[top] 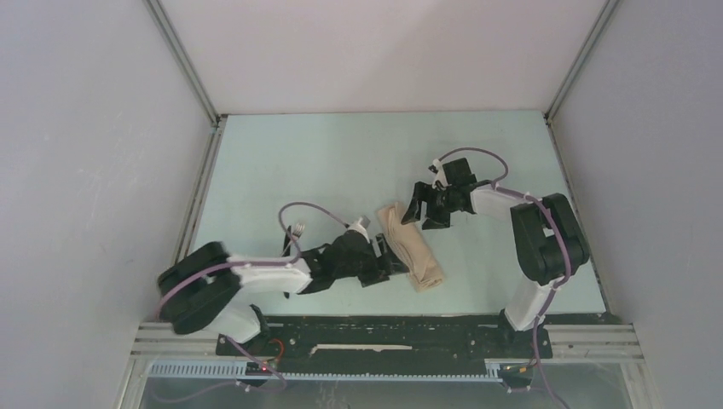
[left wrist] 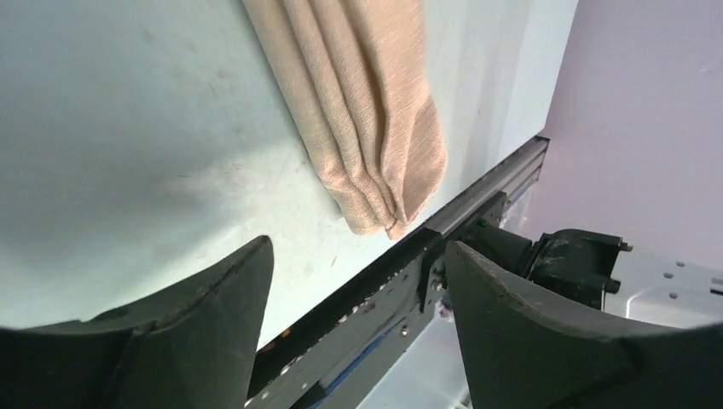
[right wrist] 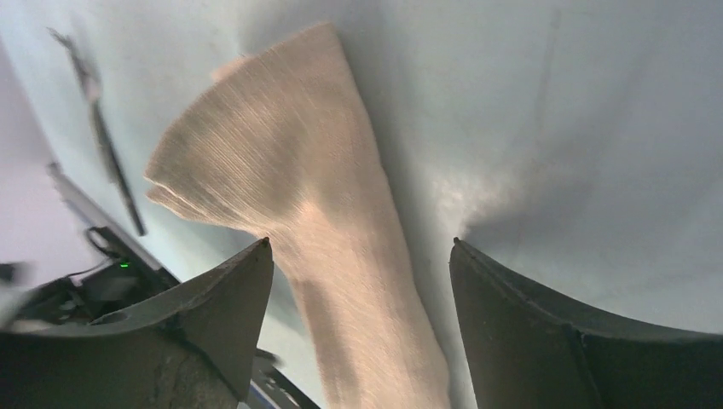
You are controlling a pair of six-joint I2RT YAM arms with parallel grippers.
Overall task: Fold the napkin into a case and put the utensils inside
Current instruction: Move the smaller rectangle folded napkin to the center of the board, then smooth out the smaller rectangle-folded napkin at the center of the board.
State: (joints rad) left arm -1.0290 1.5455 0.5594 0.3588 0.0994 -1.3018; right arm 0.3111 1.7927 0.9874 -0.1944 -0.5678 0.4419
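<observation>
My L gripper point(left wrist: 358, 245) & R gripper point(right wrist: 360, 244) are gaping wide, gripping nothing; I'm reckoning: rise straight off case point(top: 413, 249), no snagging folds, then fork point(top: 299, 228).

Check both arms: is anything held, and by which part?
Nothing is held. Both grippers are open: the left gripper sits short of the folded napkin, the right gripper is spread wide around it, not closed on it. The napkin lies loose on the table.

Pale green table point(top: 341, 153), folded beige napkin point(top: 412, 247) lying flat mid-table, dark fork point(top: 298, 228) to its left.
</observation>
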